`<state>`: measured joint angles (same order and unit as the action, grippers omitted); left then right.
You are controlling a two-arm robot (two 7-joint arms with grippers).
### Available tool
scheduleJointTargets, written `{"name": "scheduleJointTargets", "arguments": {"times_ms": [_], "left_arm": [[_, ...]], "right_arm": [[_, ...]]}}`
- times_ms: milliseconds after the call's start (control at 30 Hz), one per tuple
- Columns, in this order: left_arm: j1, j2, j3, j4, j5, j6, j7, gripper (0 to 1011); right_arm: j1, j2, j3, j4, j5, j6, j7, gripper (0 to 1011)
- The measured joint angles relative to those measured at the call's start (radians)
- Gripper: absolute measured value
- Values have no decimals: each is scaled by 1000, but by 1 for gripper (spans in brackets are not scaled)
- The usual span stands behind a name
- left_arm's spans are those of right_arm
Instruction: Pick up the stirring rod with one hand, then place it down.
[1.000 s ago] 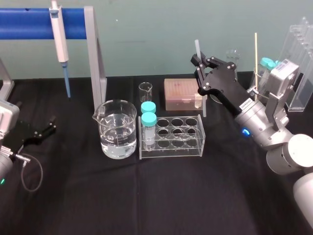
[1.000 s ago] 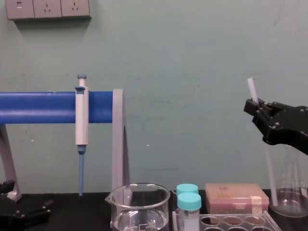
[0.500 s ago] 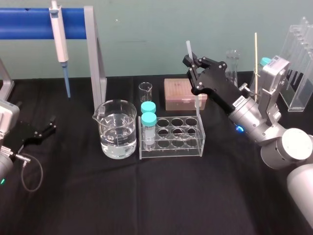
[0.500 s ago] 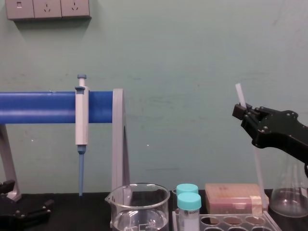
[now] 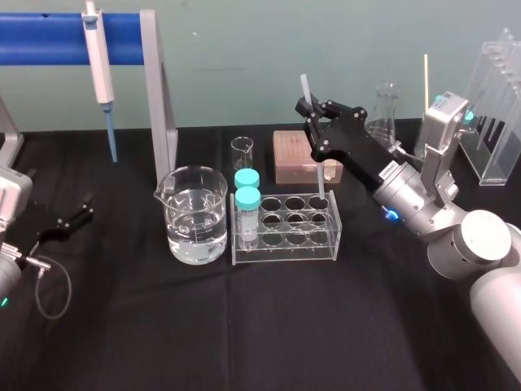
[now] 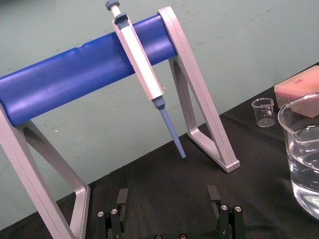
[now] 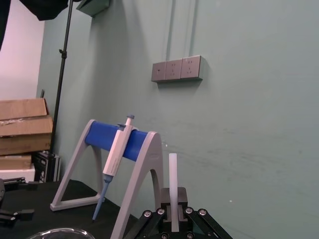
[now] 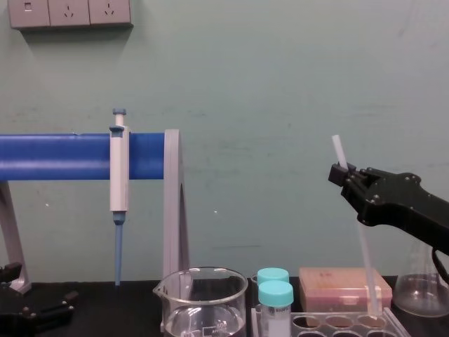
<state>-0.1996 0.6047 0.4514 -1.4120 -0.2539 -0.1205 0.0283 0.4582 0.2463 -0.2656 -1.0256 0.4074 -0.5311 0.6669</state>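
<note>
The right arm is stretched from the lower right up toward frame centre, and the right gripper (image 5: 312,112) is clamped on the stirring rod (image 5: 304,85). The left gripper (image 5: 85,208) is parked at the left edge, fingers spread.

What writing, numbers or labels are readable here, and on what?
White label on the right arm: too small to read.
Printed marks on the beaker: too blurred to read.
Right pincer, shut on the stirring rod over the tube rack: no writing.
Left pincer, parked on the robot's left: no writing.
</note>
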Motion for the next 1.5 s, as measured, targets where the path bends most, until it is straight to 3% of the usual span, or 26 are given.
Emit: {"name": "scheduleJointTargets", "arguments": {"times_ms": [1033, 1500], "left_arm": [[0, 0, 0, 0, 0, 0, 0, 1000], [0, 0, 0, 0, 0, 0, 0, 1000]], "right_arm": [[74, -23, -43, 166, 17, -44, 85, 67], [78, -28, -46, 203, 16, -39, 88, 66]]}}
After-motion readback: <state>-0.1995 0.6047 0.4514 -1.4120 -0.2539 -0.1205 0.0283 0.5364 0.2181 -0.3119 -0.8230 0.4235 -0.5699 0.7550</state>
